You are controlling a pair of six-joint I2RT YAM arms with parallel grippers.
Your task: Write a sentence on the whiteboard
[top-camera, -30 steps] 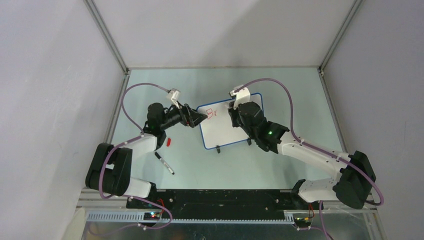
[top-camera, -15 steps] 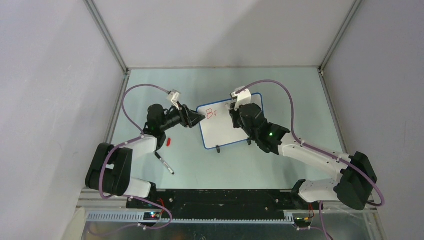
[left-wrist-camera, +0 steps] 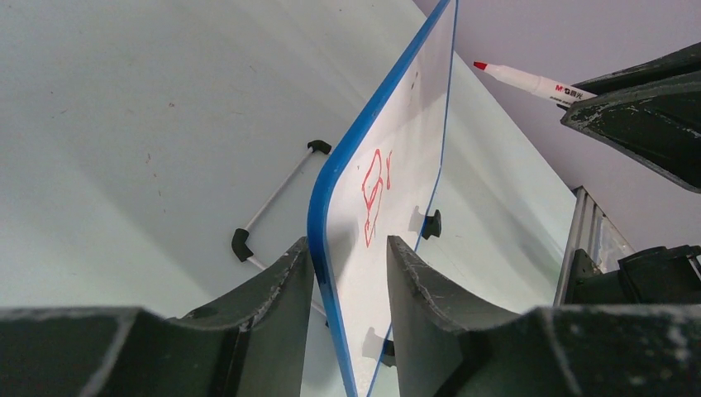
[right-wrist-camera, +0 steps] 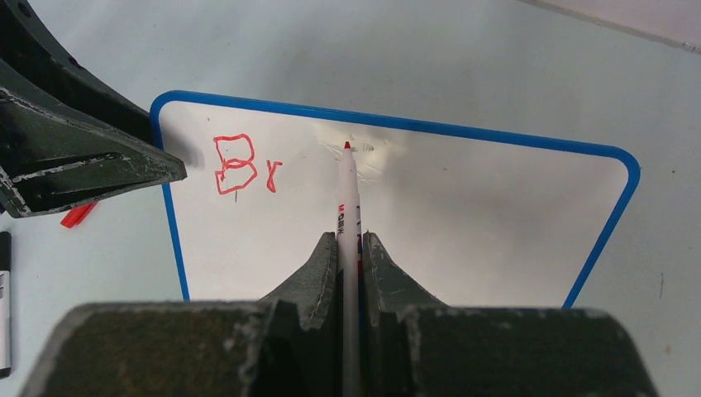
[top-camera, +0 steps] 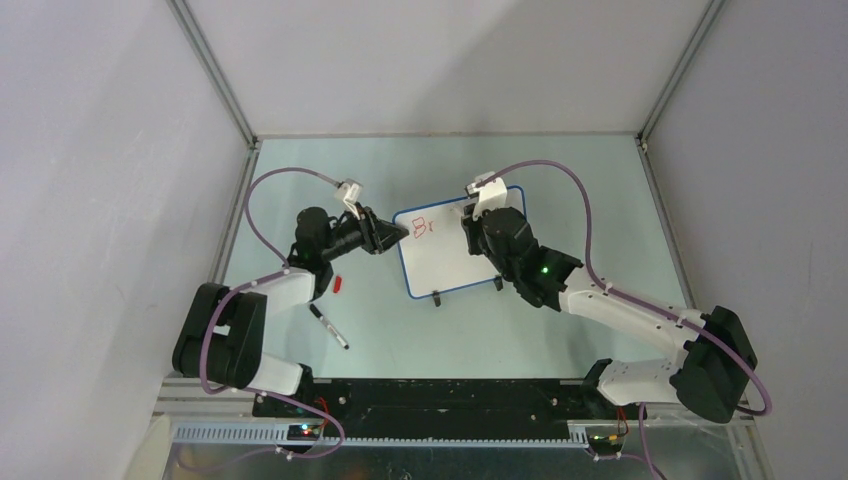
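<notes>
Left pincer (left-wrist-camera: 347, 241) astride whiteboard (left-wrist-camera: 407, 132) edge

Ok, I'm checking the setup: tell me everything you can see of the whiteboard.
The whiteboard is a small glossy white rectangle with a thin blue rim, rounded corners and two black clip feet, standing tilted. Red "Br" sits in its top left corner; the rest is blank. The left gripper straddles its left edge, jaws not clamped. The right gripper's marker tip hovers near it.
</notes>
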